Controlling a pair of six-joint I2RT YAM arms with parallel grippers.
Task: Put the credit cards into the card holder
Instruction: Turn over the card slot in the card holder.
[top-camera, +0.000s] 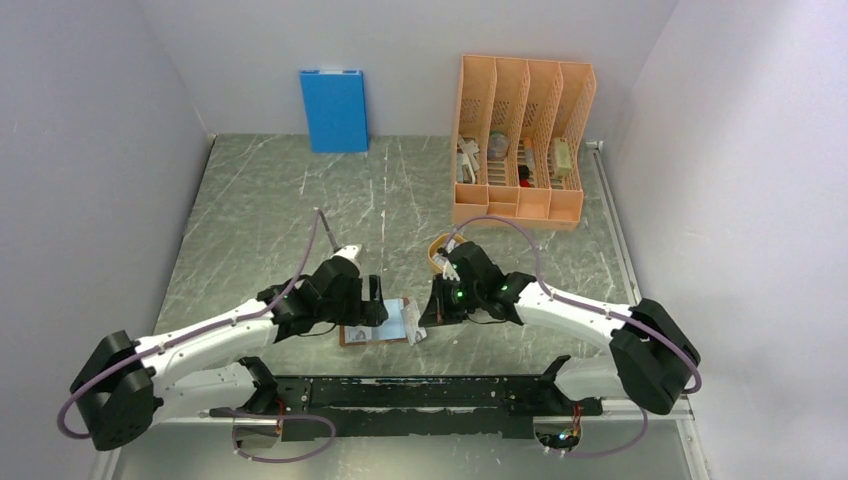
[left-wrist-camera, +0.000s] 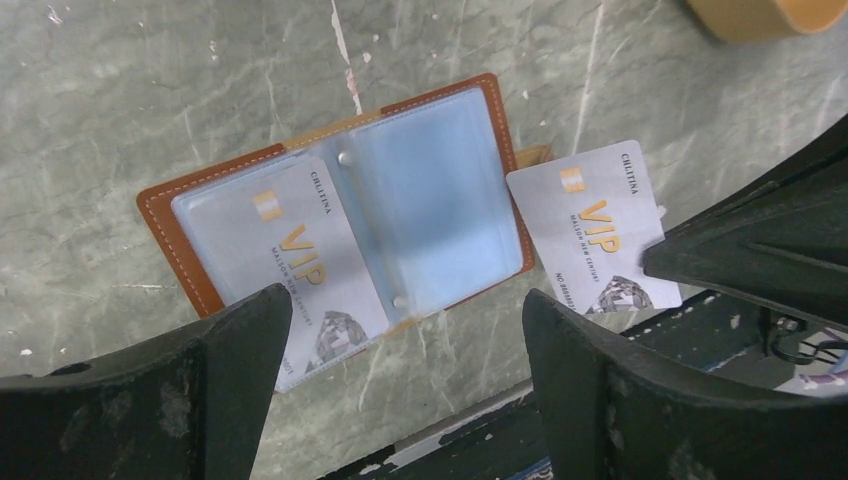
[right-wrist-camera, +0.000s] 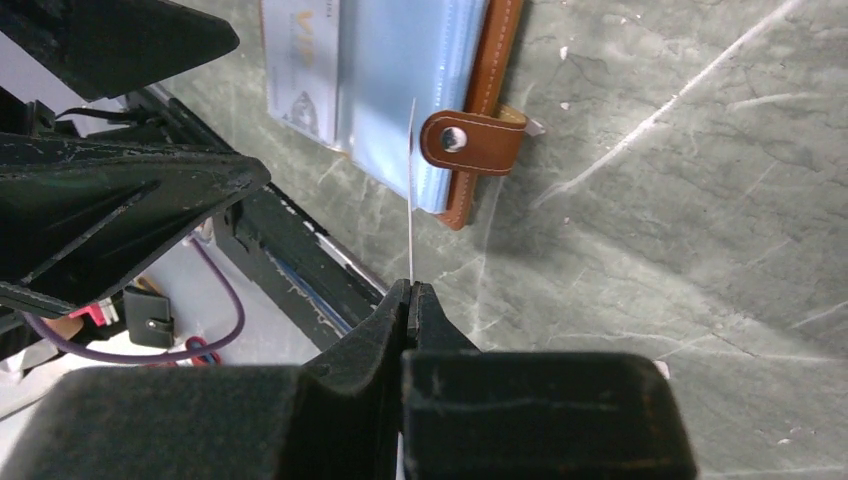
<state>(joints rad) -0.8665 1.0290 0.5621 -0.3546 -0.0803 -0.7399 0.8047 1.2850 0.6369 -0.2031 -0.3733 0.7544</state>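
The left arm reaches forward and inward, the left gripper (left-wrist-camera: 403, 305) pointing down, jaws spread wide over the open holder (left-wrist-camera: 440, 180) on the table (left-wrist-camera: 150, 80). A card (left-wrist-camera: 290, 260) lies in its left sleeve. The right arm angles inward, the right gripper (right-wrist-camera: 410, 295) pinching a second card (right-wrist-camera: 411, 190) by its edge, just right of the holder.

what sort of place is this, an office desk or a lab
Most likely a robot test cell, not an office: plain white walls box in a grey marbled tabletop, two white-and-black robot arms are bolted at its near edge, and an orange slotted file rack stands behind.
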